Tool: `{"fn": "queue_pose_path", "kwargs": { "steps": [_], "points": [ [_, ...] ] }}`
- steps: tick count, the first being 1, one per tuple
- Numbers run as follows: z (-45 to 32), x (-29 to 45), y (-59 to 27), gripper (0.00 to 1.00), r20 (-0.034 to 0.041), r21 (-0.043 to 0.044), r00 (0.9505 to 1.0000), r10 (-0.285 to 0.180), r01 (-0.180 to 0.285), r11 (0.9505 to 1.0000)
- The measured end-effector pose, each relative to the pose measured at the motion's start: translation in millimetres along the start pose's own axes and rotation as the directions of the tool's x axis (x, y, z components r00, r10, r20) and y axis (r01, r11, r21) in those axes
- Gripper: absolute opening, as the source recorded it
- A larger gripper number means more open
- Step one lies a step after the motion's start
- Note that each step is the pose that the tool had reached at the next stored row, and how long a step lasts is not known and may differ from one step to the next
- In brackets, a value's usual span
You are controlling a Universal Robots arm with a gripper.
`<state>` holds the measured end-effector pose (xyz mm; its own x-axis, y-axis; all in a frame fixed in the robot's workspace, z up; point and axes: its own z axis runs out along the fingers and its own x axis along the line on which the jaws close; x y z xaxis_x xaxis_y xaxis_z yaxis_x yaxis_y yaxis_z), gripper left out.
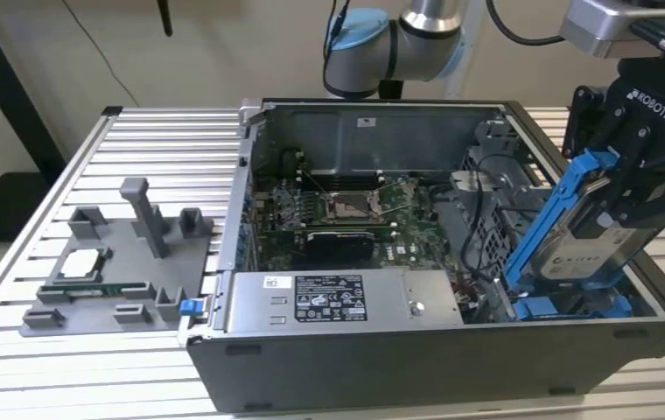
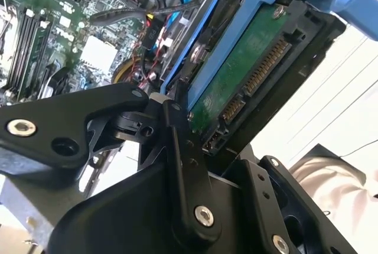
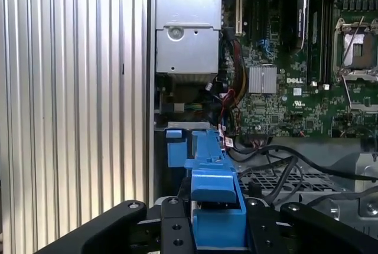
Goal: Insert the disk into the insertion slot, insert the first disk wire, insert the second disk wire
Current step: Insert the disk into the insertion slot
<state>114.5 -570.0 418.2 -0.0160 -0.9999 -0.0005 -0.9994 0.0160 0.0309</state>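
Black hand point(image 1: 633, 194) clamps the tilted disk point(image 1: 581, 251), its lower end at the insertion slot point(image 1: 569, 307).

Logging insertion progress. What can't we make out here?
- Exterior view: whether the lower end of the disk has entered the insertion slot; the disk and case wall hide the mouth.
- Second wrist view: the disk's gripped end, covered by links of the gripper.
- First wrist view: which cables are disk wires; tangled, running off the edge.
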Motion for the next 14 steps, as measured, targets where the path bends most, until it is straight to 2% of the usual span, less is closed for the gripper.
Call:
{"fn": "queue_pose_path", "kwargs": {
  "steps": [14],
  "points": [
    [15.1, 0.0, -2.2, 0.00, 0.0003, 0.0000, 1.0000, 0.000, 0.000, 1.0000]
  ]
}}
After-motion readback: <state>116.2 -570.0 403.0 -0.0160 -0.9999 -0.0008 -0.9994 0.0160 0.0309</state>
